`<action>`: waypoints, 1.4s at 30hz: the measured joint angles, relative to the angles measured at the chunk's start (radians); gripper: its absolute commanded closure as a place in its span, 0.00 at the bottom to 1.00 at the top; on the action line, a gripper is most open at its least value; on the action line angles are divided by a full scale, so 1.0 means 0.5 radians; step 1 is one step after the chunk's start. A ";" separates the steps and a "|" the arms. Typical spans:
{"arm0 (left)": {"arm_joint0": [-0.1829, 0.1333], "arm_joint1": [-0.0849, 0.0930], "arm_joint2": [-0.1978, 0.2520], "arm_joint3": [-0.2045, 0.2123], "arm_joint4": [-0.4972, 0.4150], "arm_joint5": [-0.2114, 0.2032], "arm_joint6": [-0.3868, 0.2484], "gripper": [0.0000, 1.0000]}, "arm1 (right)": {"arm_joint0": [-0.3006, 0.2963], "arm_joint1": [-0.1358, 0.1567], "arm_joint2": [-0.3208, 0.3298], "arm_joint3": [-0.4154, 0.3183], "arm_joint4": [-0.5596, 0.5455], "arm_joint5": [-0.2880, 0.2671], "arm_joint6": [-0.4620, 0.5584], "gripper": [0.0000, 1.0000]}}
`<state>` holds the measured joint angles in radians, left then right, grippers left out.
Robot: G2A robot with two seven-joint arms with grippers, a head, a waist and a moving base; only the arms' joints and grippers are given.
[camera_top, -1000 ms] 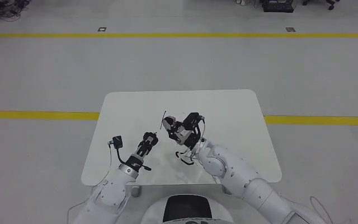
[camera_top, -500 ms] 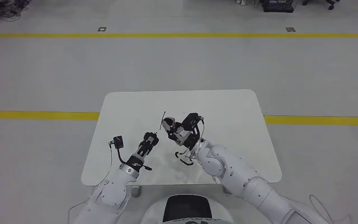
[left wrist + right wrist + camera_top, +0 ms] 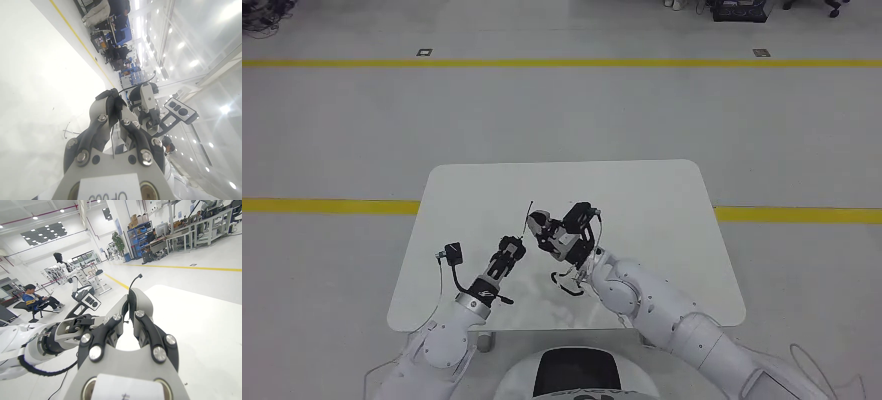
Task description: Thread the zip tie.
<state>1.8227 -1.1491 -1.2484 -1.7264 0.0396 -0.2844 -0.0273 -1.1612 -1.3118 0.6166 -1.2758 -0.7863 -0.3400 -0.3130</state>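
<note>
Top view first: the right gripper (image 3: pixel 539 222) hangs over the middle of the table (image 3: pixel 662 190) with its fingers pressed together on the zip tie (image 3: pixel 531 210). A thin black length of the tie pokes out past the fingertips. The left gripper (image 3: pixel 512 245) sits just beside it, tips pointing toward the right one, and the two are close but apart.

Over to the left wrist view: the left gripper (image 3: pixel 114 98) is clamped, dark pads squeezed tight. A thin black strap, the zip tie (image 3: pixel 112 144), runs down between the fingers toward the palm. It's hard to trace, but a fine dark line seems to leave the fingertips and arc across to the right gripper (image 3: pixel 148 89), which sits just beyond them.

Right wrist view now: the right gripper (image 3: pixel 129 298) is closed, pad against pad, pinching the zip tie (image 3: pixel 134 280). The strap curves up out of the fingertips and ends in its small square head, free in the air above the table (image 3: pixel 198 323).
</note>
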 measured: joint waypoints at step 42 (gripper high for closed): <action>0.000 0.000 0.000 0.000 0.000 0.000 0.000 1.00 | 0.071 0.039 -0.123 0.024 0.071 0.000 -0.052 1.00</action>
<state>1.8227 -1.1491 -1.2484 -1.7264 0.0396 -0.2844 -0.0273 -1.1258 -1.2923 0.5550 -1.2641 -0.7510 -0.3400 -0.3389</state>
